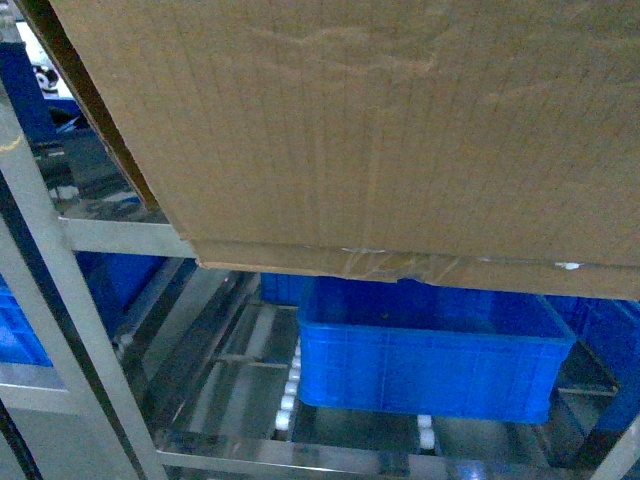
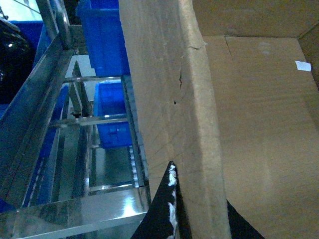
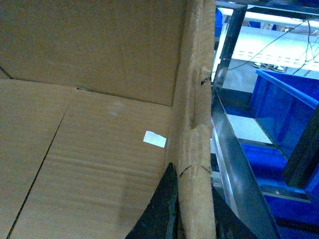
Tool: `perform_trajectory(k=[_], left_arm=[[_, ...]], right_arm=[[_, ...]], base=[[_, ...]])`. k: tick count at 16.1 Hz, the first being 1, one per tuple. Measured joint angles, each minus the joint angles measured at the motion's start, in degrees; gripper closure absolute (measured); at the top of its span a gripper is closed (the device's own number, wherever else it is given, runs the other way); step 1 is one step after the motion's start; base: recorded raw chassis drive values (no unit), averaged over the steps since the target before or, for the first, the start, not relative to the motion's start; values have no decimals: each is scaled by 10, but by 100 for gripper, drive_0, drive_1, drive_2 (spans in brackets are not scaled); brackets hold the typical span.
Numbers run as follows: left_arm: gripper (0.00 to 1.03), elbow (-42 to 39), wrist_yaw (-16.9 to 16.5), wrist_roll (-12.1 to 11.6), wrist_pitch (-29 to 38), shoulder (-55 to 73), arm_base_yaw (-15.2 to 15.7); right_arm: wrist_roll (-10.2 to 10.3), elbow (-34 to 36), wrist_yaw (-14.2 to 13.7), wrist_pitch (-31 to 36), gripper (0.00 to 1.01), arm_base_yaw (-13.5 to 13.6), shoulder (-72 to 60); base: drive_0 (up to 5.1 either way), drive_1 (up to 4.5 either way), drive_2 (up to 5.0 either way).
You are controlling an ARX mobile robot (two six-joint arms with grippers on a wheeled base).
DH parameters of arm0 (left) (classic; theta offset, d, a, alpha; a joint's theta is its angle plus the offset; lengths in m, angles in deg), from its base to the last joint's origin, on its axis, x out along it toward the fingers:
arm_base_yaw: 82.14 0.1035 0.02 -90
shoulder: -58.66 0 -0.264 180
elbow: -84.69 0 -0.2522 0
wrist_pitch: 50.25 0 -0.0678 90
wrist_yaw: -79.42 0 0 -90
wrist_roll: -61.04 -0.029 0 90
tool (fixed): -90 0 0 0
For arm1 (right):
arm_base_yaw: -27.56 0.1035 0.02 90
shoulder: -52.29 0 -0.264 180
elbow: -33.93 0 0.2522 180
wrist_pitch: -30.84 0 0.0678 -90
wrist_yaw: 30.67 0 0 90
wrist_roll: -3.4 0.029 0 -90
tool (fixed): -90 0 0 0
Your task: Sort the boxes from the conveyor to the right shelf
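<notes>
Above the shelf (image 1: 100,236), both grippers clamp the box (image 1: 380,130).

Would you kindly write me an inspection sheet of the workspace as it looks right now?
Surface: steel shelf, roller rails with white wheels below.
Job's things: cardboard box held up, empty inside apart from a white label.
Clutter: blue crate on the lower tier, more blue crates around.
End effectors: left end effector and right end effector each clamp a box wall.
Cables: thin wires at the back.
Surroundings: conveyor not seen.
</notes>
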Motion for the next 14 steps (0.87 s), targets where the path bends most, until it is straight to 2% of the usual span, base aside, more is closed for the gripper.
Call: perform_trajectory(k=[4,6,8,11,14], left_arm=[[99,9,0,0,-14,5,-7],[99,53,-5,0,-30,44,-19],[99,103,-12,-1,-55,86,-30],[99,191,-12,0,-112,159,-32],[99,286,-4,4,-157,210,-29]], right_arm=[[0,-2,-2,-18,97,-4,0],[3,-12,2,-41,97,-17,-3],[-6,-34,11,-64,97,-26,-18],[-9,-102,33,-110,97,-42,-85],[4,-208,59,-154,97,-57,-160]], base=[[0,0,0],[0,0,0],[0,0,0],[0,0,0],[0,0,0]])
